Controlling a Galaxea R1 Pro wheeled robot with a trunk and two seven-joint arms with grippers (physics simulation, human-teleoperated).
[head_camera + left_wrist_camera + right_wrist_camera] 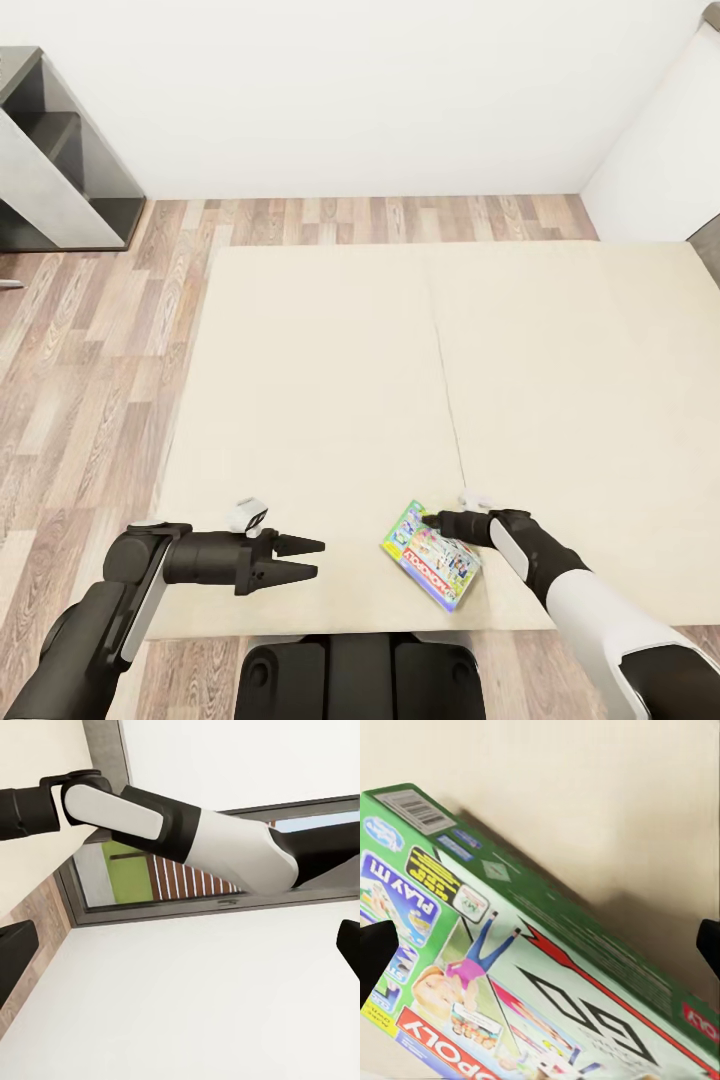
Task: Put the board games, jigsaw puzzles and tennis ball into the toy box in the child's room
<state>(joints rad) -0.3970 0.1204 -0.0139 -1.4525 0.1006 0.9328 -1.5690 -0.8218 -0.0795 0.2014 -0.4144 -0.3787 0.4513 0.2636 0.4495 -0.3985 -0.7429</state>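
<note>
Head view: a wide beige bed (330,380) is seen across the centre of the frame, with wood-plank floor (90,350) along its left side and a grey shelf unit (60,150) at upper left.
Board game: a green-edged box with a red banner (432,556) lies flat on the mattress at lower centre-right, near the bed's front edge.
Right gripper: the right gripper (432,522) is placed at the box's upper corner; in the right wrist view its dark fingertips (376,954) are spread to either side of the frame, with the box (532,975) between them and nothing yet pinched.
Left gripper: the left gripper (305,558) is held over the mattress at lower left, its jaws parted and empty, well apart from the box.
Risk: the box is wide and flat, so a grasp taken at one corner could be judged weak; the box might be tilted, pushed along the mattress or dropped off the front edge.
</note>
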